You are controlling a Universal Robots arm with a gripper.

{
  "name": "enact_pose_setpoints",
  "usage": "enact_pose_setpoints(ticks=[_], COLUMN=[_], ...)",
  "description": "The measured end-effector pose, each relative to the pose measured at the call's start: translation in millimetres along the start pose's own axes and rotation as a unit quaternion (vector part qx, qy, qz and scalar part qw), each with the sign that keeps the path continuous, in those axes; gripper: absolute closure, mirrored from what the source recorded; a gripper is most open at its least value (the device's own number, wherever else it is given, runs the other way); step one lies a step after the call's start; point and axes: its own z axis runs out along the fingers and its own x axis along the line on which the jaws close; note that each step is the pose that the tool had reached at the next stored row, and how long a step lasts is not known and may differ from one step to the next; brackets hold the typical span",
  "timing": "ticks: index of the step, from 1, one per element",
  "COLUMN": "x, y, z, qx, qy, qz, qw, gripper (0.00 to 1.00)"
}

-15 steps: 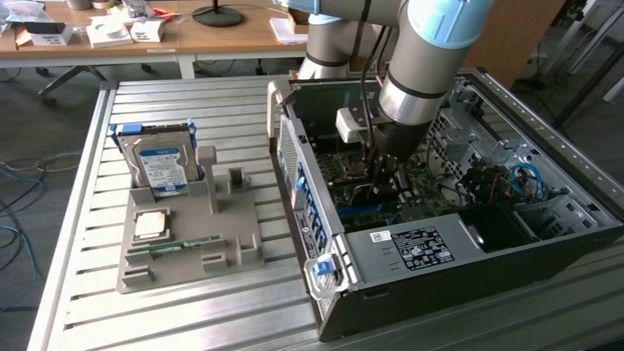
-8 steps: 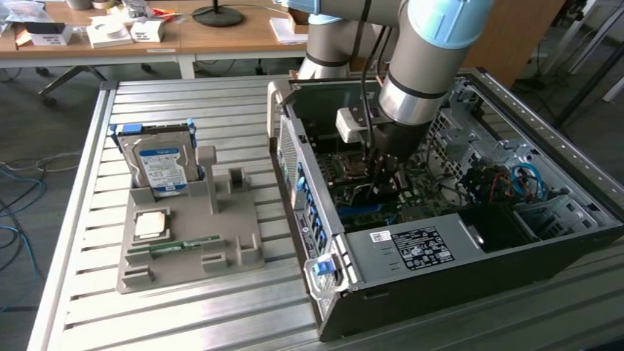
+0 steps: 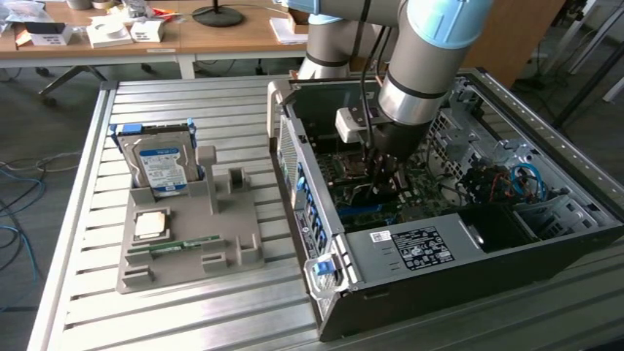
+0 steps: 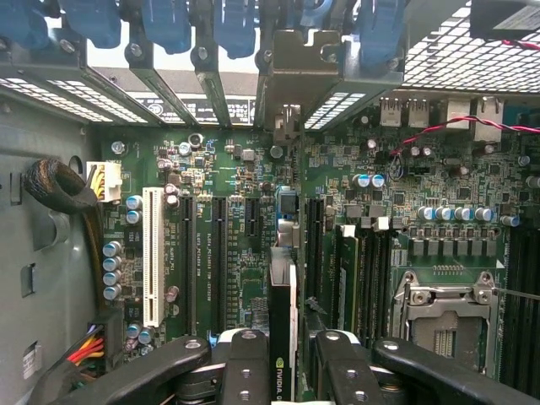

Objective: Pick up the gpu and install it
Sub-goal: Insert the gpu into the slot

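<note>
Checking your rig: the slatted table [image 3: 195, 95] carries the open case [image 3: 292, 168] on the exterior view's right, and your arm [image 3: 429, 66] reaches down into it. Inside, the green motherboard [image 4: 245, 169] lies flat under the wrist camera. Over on the exterior view's left sits the grey tray [image 3: 224, 219], with the hard drive [image 3: 161, 164] standing upright in it. The gpu [image 4: 283, 312] is inside the case, edge-on over the motherboard, running between the long black slots. Can't tell whether it's touching a slot. Your gripper [image 4: 291, 342] is clamped on the gpu, black fingers [image 4: 245, 363] pressed against either side of the card.
</note>
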Motion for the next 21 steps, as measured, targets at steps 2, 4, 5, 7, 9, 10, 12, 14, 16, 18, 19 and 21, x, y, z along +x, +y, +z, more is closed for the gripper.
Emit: enact_pose_setpoints(ticks=[2,4,5,7,9,10,12,14,16,18,19,21], x=[0.0,0.0,0.0,0.0,0.1,0.1,0.0,0.0,0.0,0.0,0.0,0.1], y=[0.0,0.2,0.2,0.5,0.7,0.7,0.7,0.7,0.7,0.7,0.7,0.7], z=[0.0,0.0,0.0,0.1,0.4,0.5,0.6,0.6,0.6,0.7,0.7,0.7], qx=[0.0000,0.0000,0.0000,0.0000,0.0000,-0.0001,0.0000,0.0000,0.0000,0.0000,0.0000,0.0000], qy=[0.0000,0.0000,0.0000,0.0000,0.0001,0.0001,0.0001,0.0000,0.0000,0.0000,0.0000,0.0001], qz=[0.000,0.000,0.000,0.000,0.000,0.000,0.000,0.000,0.000,0.000,0.000,0.000], qw=[1.0000,1.0000,1.0000,1.0000,1.0000,1.0000,1.0000,1.0000,1.0000,1.0000,1.0000,1.0000], gripper=[0.74,0.74,0.74,0.74,0.74,0.74,0.74,0.74,0.74,0.74,0.74,0.74])
